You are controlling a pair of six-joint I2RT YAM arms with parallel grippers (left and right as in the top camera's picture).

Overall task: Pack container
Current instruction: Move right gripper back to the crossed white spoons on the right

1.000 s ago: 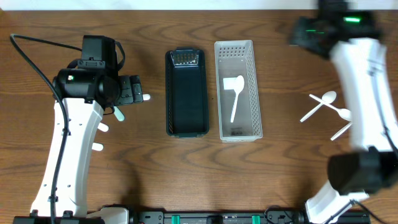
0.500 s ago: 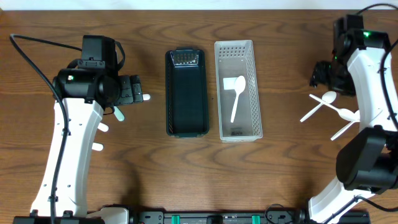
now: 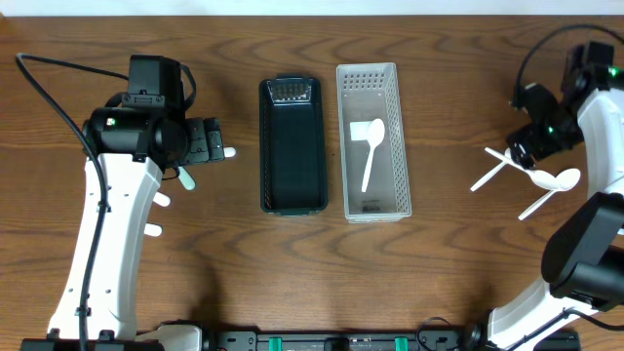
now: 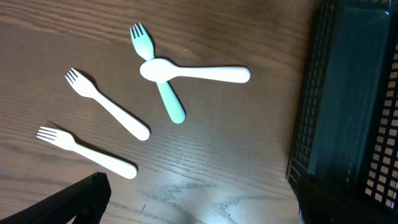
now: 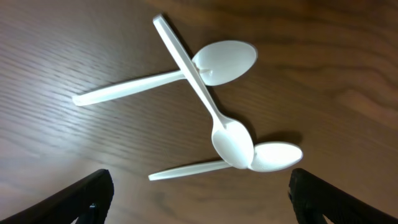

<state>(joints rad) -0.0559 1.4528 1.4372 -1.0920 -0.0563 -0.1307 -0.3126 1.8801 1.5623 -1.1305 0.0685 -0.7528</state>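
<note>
A white slotted basket [image 3: 372,205] holds one white spoon [image 3: 369,148]. A black basket [image 3: 292,146] stands to its left and also shows in the left wrist view [image 4: 354,106]. My left gripper [image 3: 210,144] [image 4: 193,214] is open and empty above a white spoon [image 4: 196,73], a teal fork [image 4: 160,87] and two white forks [image 4: 107,104] [image 4: 87,152]. My right gripper [image 3: 525,148] [image 5: 202,205] is open and empty above three crossed white spoons [image 5: 205,106] [image 5: 165,78] [image 5: 230,163], which lie at the table's right [image 3: 502,168].
The left arm [image 3: 117,195] covers most of the forks in the overhead view; only some handle ends [image 3: 183,178] stick out. The right arm [image 3: 595,127] stands along the table's right edge. Bare wood lies in front of both baskets.
My right arm has swung from the back of the table forward and right, and its gripper now hangs over the three spoons. The left arm has not moved.
</note>
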